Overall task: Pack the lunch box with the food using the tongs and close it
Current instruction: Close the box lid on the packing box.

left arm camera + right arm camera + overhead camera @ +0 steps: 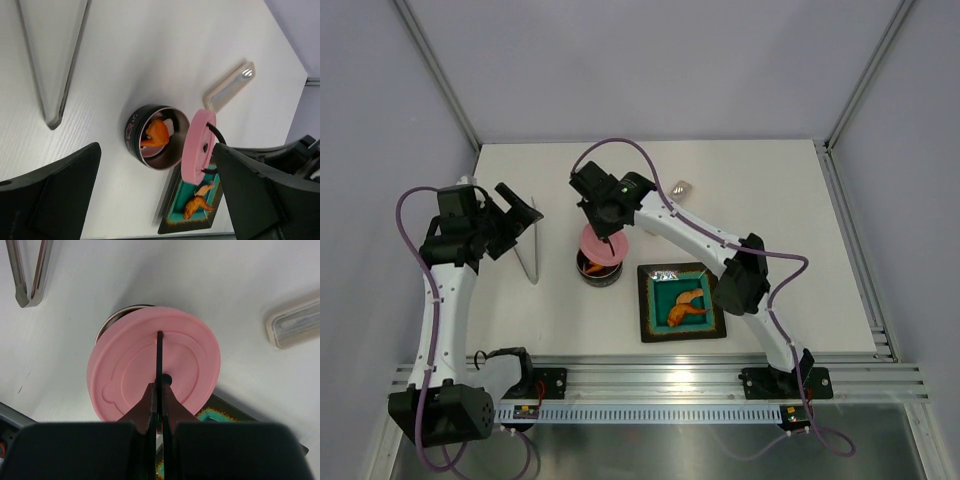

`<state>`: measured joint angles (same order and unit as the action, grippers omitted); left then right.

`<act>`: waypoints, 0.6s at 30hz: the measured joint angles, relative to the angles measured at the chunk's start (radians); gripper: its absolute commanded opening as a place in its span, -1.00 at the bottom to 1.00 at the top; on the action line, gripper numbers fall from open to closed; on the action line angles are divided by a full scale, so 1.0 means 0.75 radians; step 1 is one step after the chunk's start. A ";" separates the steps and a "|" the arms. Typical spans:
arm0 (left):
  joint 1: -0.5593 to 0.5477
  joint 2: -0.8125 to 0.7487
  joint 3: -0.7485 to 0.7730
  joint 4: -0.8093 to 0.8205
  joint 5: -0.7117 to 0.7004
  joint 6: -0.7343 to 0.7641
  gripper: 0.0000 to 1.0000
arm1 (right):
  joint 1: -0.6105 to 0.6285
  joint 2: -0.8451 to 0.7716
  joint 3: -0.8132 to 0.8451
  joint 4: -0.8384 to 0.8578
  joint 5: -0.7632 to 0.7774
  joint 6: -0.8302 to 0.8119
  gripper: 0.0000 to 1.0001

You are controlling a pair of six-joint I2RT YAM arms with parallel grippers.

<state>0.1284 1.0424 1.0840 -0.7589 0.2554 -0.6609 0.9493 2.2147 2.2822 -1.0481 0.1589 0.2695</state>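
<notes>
The lunch box (134, 131) is a round steel tin standing open on the table, with an orange piece of food (156, 132) and a white piece (170, 126) inside. Just above it hangs its pink lid (185, 360), tilted, covering most of the tin (599, 272). My right gripper (160, 390) is shut on the lid's thin black handle (159, 350). More orange food (686, 308) lies on the teal plate. The tongs (528, 245) lie flat to the left of the tin. My left gripper (155, 195) is open and holds nothing, hovering left of the tongs (55, 60).
A square teal plate with a dark rim (655, 332) sits right of the tin. A small pale flat case (682, 187) lies at the back, beyond the tin. An aluminium rail (720, 378) runs along the near edge, and grey walls enclose the table.
</notes>
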 measured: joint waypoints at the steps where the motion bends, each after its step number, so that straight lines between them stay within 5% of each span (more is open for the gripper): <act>1: 0.007 -0.013 0.000 -0.024 -0.015 -0.004 0.98 | 0.007 0.049 0.067 -0.021 0.004 -0.002 -1.00; 6: 0.023 -0.030 0.001 -0.104 -0.079 0.002 0.98 | 0.026 0.208 0.259 -0.077 0.007 -0.003 -1.00; 18: 0.051 -0.026 0.000 -0.149 -0.106 0.019 0.98 | 0.032 0.255 0.255 -0.103 -0.010 0.006 -1.00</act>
<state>0.1669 1.0225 1.0840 -0.8707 0.1757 -0.6468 0.9730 2.4062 2.4733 -1.1252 0.1513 0.2737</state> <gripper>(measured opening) 0.988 0.030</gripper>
